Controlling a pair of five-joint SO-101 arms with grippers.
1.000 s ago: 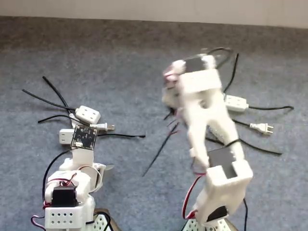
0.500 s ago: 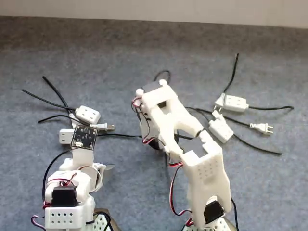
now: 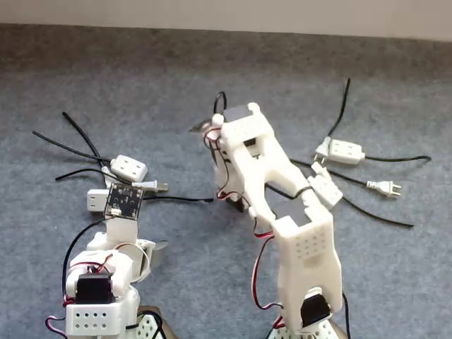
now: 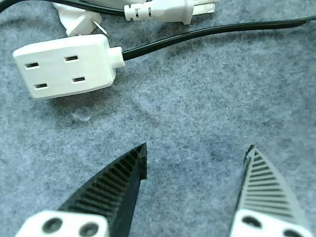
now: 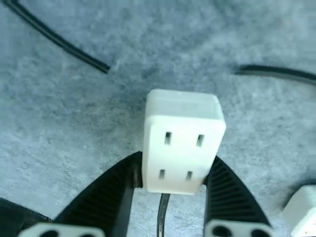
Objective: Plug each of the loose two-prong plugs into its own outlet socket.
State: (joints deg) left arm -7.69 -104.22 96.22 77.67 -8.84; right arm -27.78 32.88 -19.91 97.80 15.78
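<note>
My right gripper (image 5: 174, 160) is shut on a white outlet socket block (image 5: 182, 140), its slotted face toward the wrist camera and its black cord running back between the fingers. In the high view the right arm (image 3: 247, 152) stretches over mid-table and hides that block. To its right lie two more white outlets (image 3: 345, 150) (image 3: 325, 187) and a loose two-prong plug (image 3: 385, 187). My left gripper (image 4: 195, 150) is open just above the carpet. Beyond it lie a white outlet (image 4: 64, 64) and a white plug (image 4: 163, 10). That left group shows as outlets (image 3: 128, 167) (image 3: 97, 200) and plug (image 3: 152, 186).
Black cords trail over the grey carpet: several at the far left (image 3: 70, 148), one across the middle (image 3: 183, 199), and others at the right (image 3: 381, 215). A pale wall edge (image 3: 226, 14) bounds the back. Another white block (image 5: 302, 207) lies close to the held outlet.
The right arm swung from the back right toward the table's middle, then shifted slightly farther back. The outlet at mid-right came into sight. The left arm stayed still.
</note>
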